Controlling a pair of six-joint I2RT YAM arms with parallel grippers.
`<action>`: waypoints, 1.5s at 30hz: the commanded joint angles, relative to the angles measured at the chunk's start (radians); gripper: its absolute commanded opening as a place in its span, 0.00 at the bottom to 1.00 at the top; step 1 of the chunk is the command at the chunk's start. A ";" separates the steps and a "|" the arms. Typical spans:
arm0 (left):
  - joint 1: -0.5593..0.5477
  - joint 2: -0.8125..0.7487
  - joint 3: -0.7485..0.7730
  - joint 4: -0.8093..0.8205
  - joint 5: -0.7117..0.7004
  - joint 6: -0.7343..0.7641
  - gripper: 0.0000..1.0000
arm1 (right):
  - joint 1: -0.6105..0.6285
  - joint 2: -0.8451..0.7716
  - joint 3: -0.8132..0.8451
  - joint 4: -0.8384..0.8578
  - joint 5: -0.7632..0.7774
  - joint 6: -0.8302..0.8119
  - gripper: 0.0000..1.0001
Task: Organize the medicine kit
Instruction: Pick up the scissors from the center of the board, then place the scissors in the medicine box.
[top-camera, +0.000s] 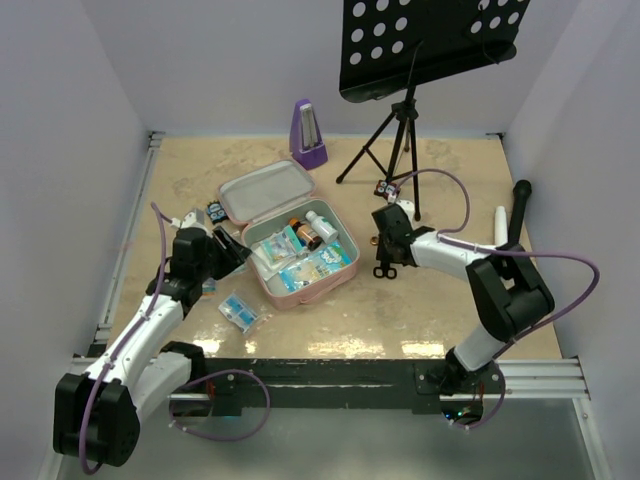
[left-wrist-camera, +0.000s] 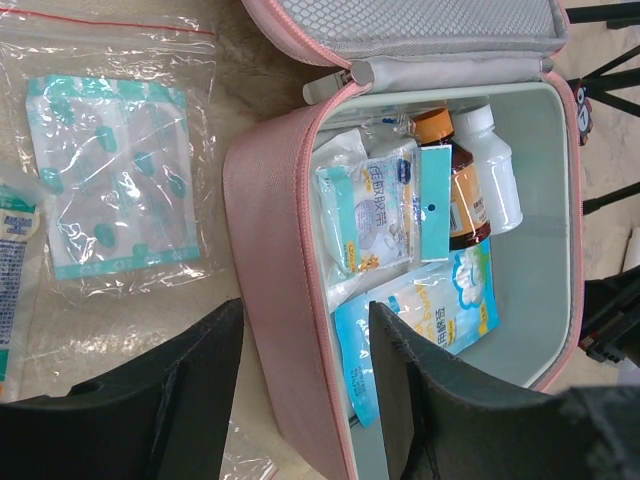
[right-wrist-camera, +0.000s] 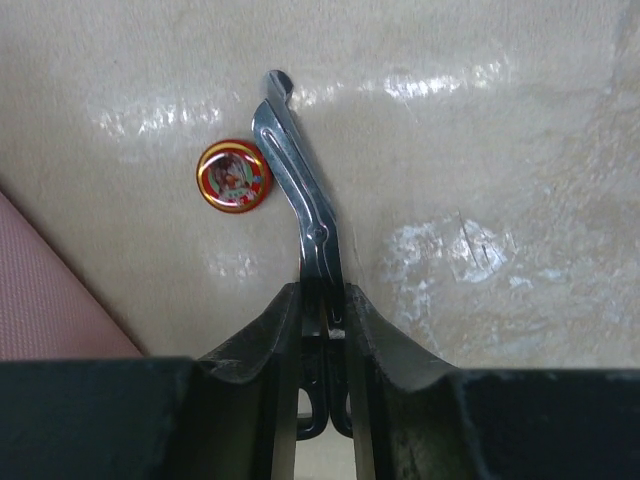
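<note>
Medicine kit (top-camera: 300, 293) open mid-tabletop (top-camera: 450, 310), lid laid back, only the right pincer at work.
Inside stand an amber bottle (left-wrist-camera: 460, 190) and a white bottle (left-wrist-camera: 495, 170) beside blue and white packets (left-wrist-camera: 440, 310); a zip bag of plasters (left-wrist-camera: 110, 170) lies outside. The left pincer (left-wrist-camera: 305, 330) hovers open by the kit's wall. The right pincer (right-wrist-camera: 323, 300) is narrow, pressed on the scissors (right-wrist-camera: 295, 170), near a small round tin (right-wrist-camera: 234, 176).

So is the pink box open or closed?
Open. The medicine kit has its lid flipped back; bottles and packets show inside.
</note>
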 joint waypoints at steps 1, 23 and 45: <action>-0.006 -0.011 -0.011 0.041 0.023 -0.016 0.57 | 0.009 -0.075 -0.012 -0.043 -0.009 0.020 0.03; -0.006 -0.017 -0.031 0.049 0.031 -0.018 0.57 | 0.097 -0.279 0.086 -0.217 0.080 0.053 0.00; -0.004 -0.021 -0.007 0.018 0.013 -0.019 0.56 | 0.382 -0.172 0.393 -0.190 0.046 0.183 0.00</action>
